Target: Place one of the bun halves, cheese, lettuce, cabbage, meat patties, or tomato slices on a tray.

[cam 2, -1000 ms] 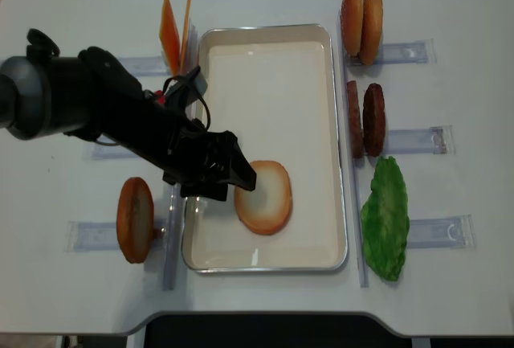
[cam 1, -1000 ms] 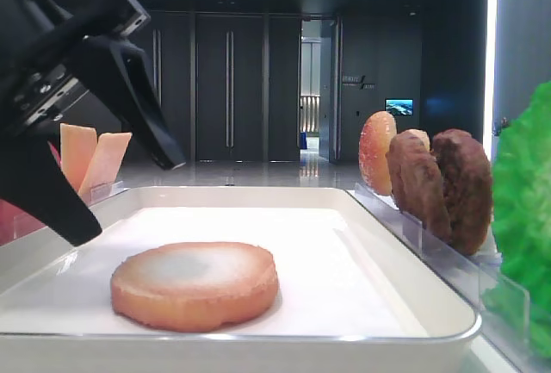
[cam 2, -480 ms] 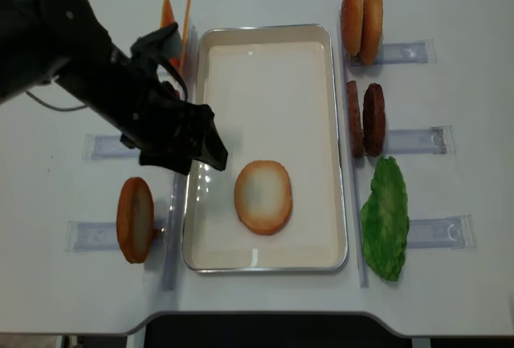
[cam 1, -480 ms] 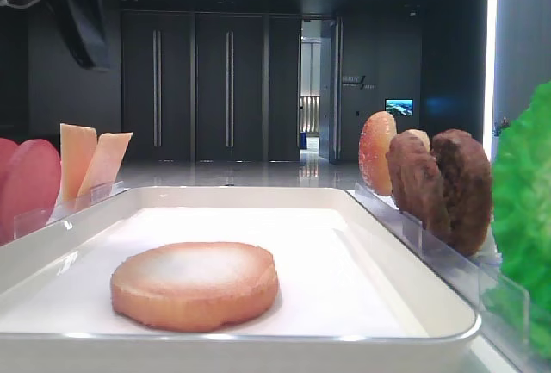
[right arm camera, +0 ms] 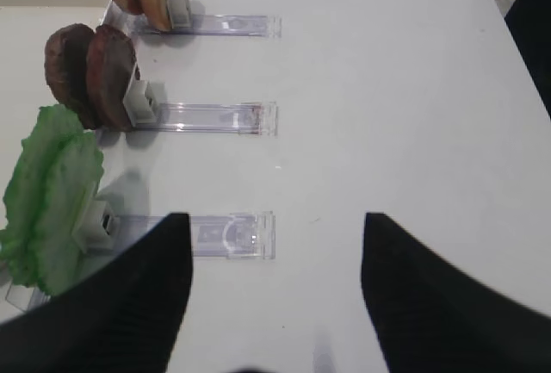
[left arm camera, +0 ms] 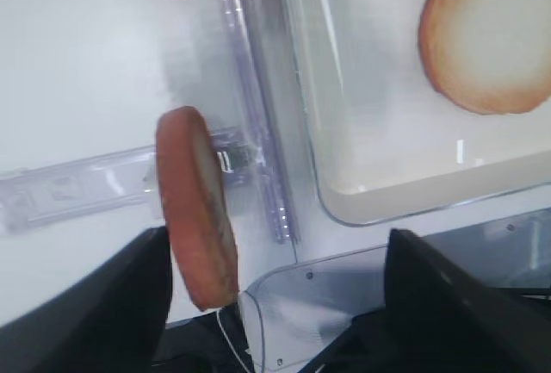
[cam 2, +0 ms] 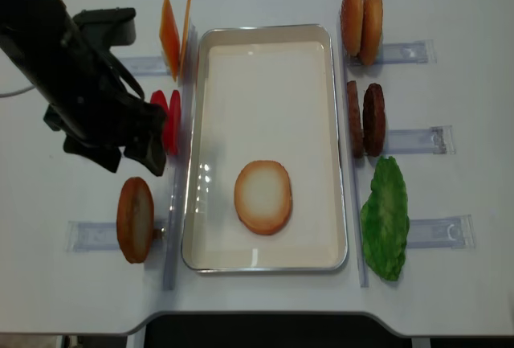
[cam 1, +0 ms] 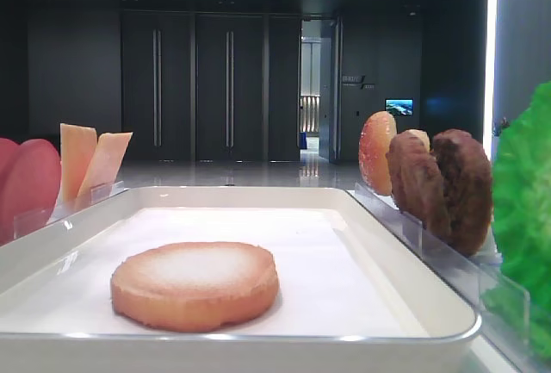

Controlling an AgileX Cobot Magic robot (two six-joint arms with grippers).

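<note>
I see one bun half (cam 2: 263, 197) lying flat, pale face up, inside the tray (cam 2: 266, 36), toward its near end. My left gripper (cam 2: 120, 151) hangs above the surface (cam 2: 72, 284) just left of the tray, its jaws spread wide with nothing between them. Left of the tray's near corner another bun half (cam 2: 134, 219) stands on edge in a clear holder. My right gripper (right arm camera: 275, 295) sits well right of the tray, beyond the lettuce (right arm camera: 47, 196) and meat patties (right arm camera: 90, 76); its jaws stand apart and empty.
</note>
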